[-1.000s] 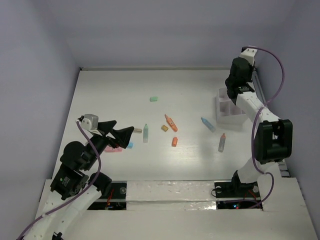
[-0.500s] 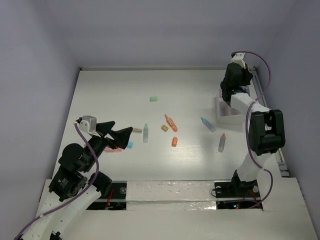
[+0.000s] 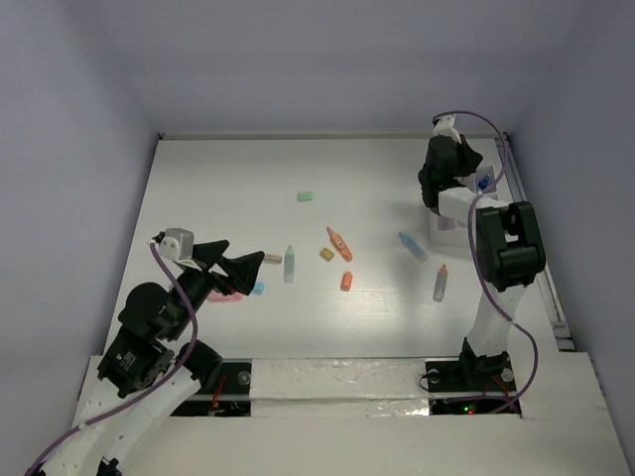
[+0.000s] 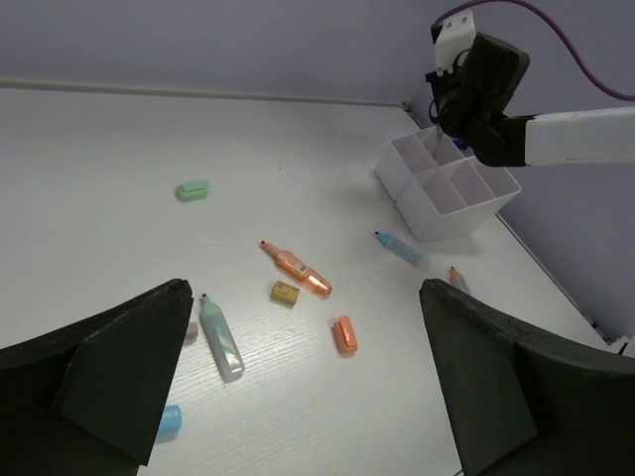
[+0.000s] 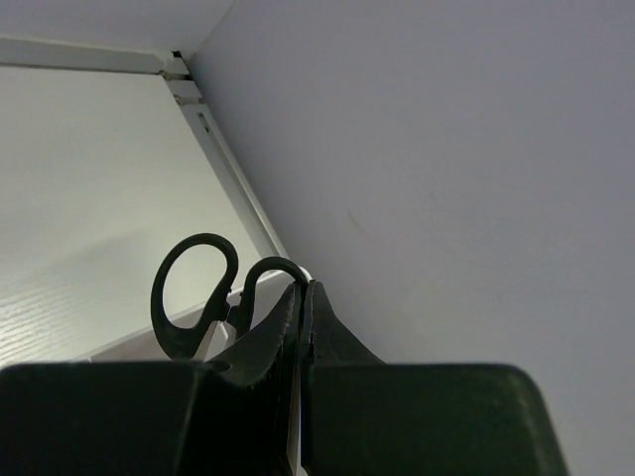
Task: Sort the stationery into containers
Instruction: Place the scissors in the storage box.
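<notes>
My right gripper point(image 5: 301, 283) is shut at the back right, its tips pinching one black handle loop of a pair of scissors point(image 5: 195, 297) that stands over the white divided tray point(image 4: 466, 213). From above, this gripper point(image 3: 434, 196) covers the tray's point(image 3: 452, 230) left part. My left gripper point(image 4: 306, 317) hangs wide open and empty above the near left. Loose stationery lies ahead of it: an orange pen point(image 4: 296, 270), a tan eraser point(image 4: 286, 293), an orange cap point(image 4: 345, 334), a mint-grey pen point(image 4: 220, 337), a mint eraser point(image 4: 192, 189) and a blue pen point(image 4: 399, 247).
A grey pen with an orange tip point(image 3: 440, 284) lies near the right arm. A blue cap point(image 3: 258, 289) and a pink item point(image 3: 223, 296) lie under the left gripper. Walls enclose the table at the back and both sides.
The right arm has folded and swung left, bringing its shut gripper from the tray's right side to its left part. The left arm has stayed put.
</notes>
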You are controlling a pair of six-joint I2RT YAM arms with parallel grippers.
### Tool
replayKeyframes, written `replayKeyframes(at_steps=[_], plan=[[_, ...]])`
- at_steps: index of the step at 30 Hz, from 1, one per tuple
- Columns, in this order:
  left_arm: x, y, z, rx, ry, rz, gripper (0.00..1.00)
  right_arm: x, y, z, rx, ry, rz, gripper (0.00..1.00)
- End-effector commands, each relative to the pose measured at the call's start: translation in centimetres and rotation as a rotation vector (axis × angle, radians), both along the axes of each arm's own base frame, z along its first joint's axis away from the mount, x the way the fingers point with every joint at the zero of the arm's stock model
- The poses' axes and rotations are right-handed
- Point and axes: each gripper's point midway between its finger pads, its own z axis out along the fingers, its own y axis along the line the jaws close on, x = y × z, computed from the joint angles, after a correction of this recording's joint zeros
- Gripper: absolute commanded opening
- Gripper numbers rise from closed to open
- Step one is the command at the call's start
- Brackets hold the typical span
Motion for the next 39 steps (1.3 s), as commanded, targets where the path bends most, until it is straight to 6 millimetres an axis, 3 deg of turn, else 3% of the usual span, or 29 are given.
replayKeyframes(at_steps=[1,22,30,39], plan=[[0.0,0.1,1.8,-0.020,-0.039,0.002,0.99,0.1,0.2,3.5,0.009,-0.148,-0.028,0.00],[-0.1,0.0,1.8,-0.019,-0.042,-0.001,0.99,-1.2,0.4,2.6,-0.054,-0.160,-0.045,0.00],[-0.1,0.0,1.8,-0.018,-0.040,-0.002,0.99,-1.1,0.7,2.1,-0.017,-0.157,-0.026,0.17],[-0.1,0.0,1.7,-0.018,-0.040,-0.002,0.99,-1.1,0.9,2.0,0.027,-0.164,-0.007,0.25]])
